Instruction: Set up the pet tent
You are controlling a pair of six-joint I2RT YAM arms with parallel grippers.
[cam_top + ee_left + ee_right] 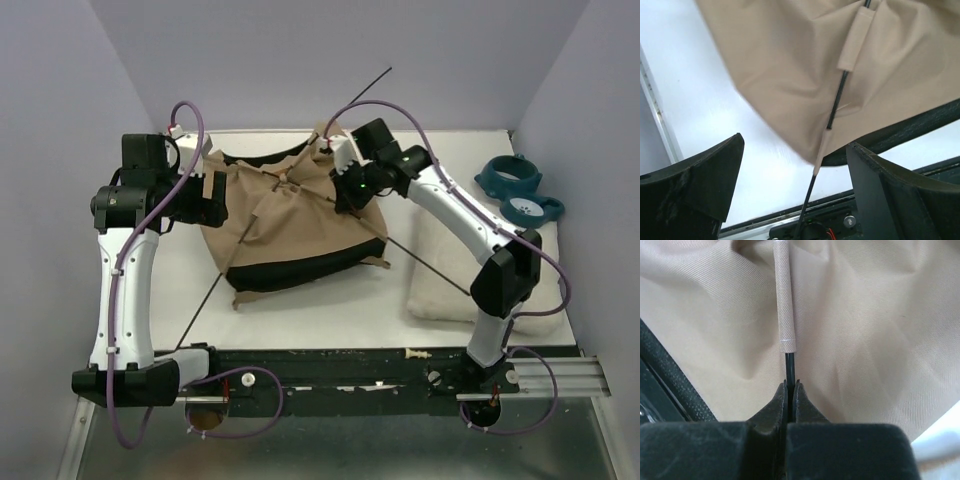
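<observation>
The pet tent [300, 215] lies collapsed mid-table, tan fabric with a black base band along its near side. Two thin black poles cross over it; one pole [365, 88] sticks out past the back, the other pole [435, 270] runs toward the near right. My right gripper [790, 387] is shut on a black pole [790, 362] just below a tan fabric sleeve [783, 295], at the tent's right top [345, 185]. My left gripper [795, 175] stands open at the tent's left edge [213, 200]. A pole [837, 102] emerges from the tan fabric [790, 65] and passes beyond its fingers untouched.
A white fluffy cushion [440, 285] lies at the right under the right arm. A teal bowl stand [520, 188] sits at the back right. The black mounting rail [330, 375] runs along the near edge. Grey walls close in the sides and back.
</observation>
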